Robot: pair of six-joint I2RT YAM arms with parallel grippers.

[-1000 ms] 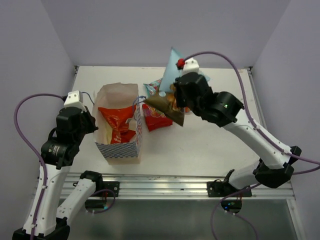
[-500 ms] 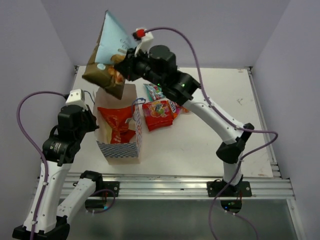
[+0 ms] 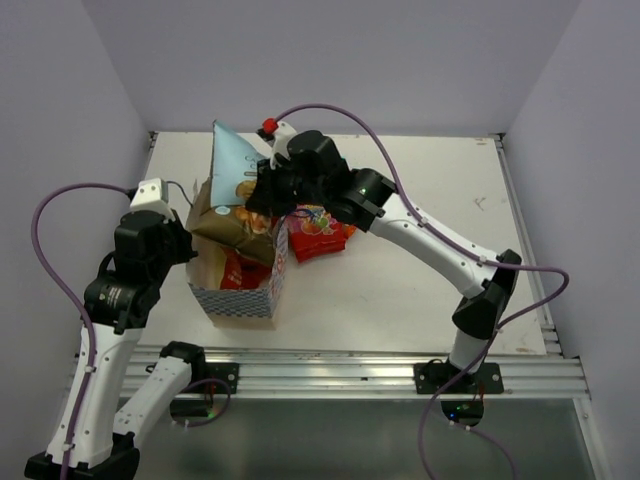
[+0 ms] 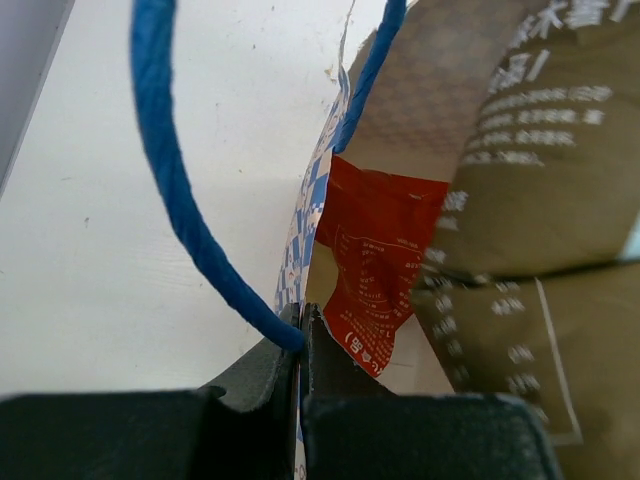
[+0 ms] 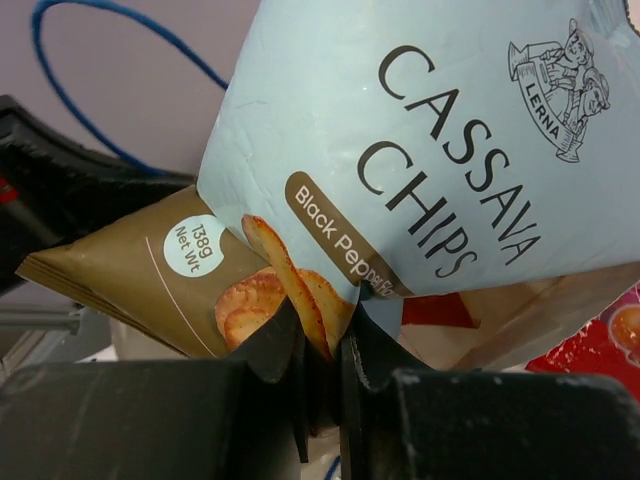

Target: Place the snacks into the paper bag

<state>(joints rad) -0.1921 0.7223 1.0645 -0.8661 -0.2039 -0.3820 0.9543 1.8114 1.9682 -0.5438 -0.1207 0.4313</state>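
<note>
The light-blue chip bag (image 3: 230,170) hangs tilted over the open mouth of the paper bag (image 3: 236,301). Its brown base points down toward the left side of the mouth and its pale top corner points up toward the far edge of the table (image 3: 400,290). The right gripper (image 3: 260,198) holds it by the front face, where the blue meets the brown. In the right wrist view the right gripper (image 5: 325,335) has its two fingers drawn narrow, pinching a fold of the packet (image 5: 420,150) just under the printed chips.

Inside the paper bag lies a red chip bag (image 3: 240,270), partly covered by the brown base. From the left wrist view the brown base (image 4: 530,250) sits right beside that red packet (image 4: 375,260), but it is not clear whether they touch.

The left gripper (image 3: 190,248) is at the left wall of the paper bag. Close up, the left gripper (image 4: 302,332) has its fingers pressed together on the top edge of the checkered wall (image 4: 312,215), with the blue cord handle (image 4: 165,180) caught at the same spot and looping up from it.

Just to the right of the paper bag, a red candy bag (image 3: 322,232) lies flat on the table under the right arm. The paper bag stands upright near the left front of the table.
</note>
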